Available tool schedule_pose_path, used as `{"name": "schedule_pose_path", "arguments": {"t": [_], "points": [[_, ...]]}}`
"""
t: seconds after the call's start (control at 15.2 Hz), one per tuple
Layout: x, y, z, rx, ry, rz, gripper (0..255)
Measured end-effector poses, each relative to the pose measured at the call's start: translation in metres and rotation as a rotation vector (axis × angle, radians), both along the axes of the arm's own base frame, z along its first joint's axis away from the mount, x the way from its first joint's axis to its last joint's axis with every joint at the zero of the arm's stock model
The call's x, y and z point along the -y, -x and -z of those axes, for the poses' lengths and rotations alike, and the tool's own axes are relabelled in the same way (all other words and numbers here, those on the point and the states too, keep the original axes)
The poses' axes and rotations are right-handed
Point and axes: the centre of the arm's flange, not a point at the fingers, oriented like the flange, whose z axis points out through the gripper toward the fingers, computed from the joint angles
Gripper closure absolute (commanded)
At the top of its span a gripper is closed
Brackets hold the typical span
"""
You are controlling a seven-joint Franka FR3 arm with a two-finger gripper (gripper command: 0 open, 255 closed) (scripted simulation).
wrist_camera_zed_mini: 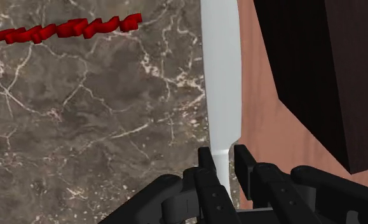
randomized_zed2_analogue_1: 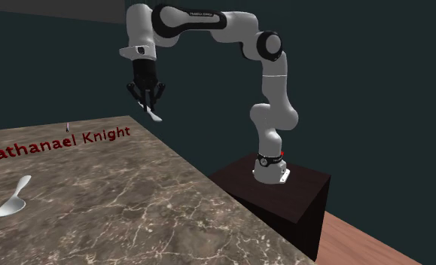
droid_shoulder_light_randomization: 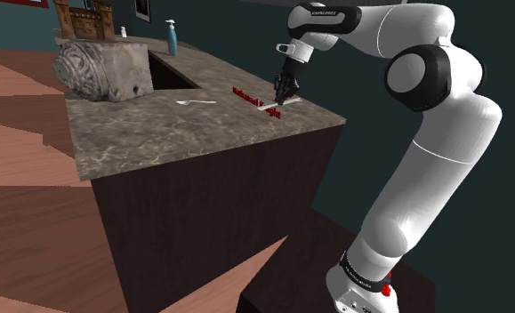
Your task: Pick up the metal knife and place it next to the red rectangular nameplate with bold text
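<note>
Marble-patterned surface (randomized_zed2_analogue_1: 156,218) with the white arm (randomized_zed2_analogue_1: 272,83) reaching over its far corner from the dark stand (randomized_zed2_analogue_1: 303,203). The black jaws were clenched on the handle end of the knife (randomized_zed2_analogue_1: 155,115), which was drawn pale grey-white. In the wrist view the knife (wrist_camera_zed_mini: 222,76) ran straight out from between the jaws, its blade lying along the edge of the surface (wrist_camera_zed_mini: 100,127), with marble on one side and the wooden floor (wrist_camera_zed_mini: 258,95) on the other. In the shoulder view the knife (droid_shoulder_light_randomization: 272,111) hung tilted below the jaws at the corner of the surface (droid_shoulder_light_randomization: 175,142); whether its tip touched the marble could not be told. The nameplate (randomized_zed2_analogue_1: 58,141) showed as raised red letters reading "Nathanael Knight", and the knife was near its "Knight" end, apart from it; the same letters appeared in the shoulder view (droid_shoulder_light_randomization: 246,95) and the wrist view (wrist_camera_zed_mini: 68,28). A pale spoon (randomized_zed2_analogue_1: 14,197) lay flat on the surface, well apart from the knife. At the far end stood a carved stone block (droid_shoulder_light_randomization: 104,67) and a blue spray bottle (droid_shoulder_light_randomization: 171,37).
</note>
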Motion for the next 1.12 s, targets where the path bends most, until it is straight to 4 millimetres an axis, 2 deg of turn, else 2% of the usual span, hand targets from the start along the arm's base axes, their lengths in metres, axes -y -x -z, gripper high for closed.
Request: {"name": "schedule_pose_path", "arguments": {"t": [0.4, 0.46, 1.12], "points": [[0.071, 0.032, -0.002, 0.0, 0.0, 0.0, 255], [0.077, 0.035, 0.0, 0.0, 0.0, 0.0, 255], [0.083, 0.038, 0.051, 0.0, 0.0, -0.002, 255]]}}
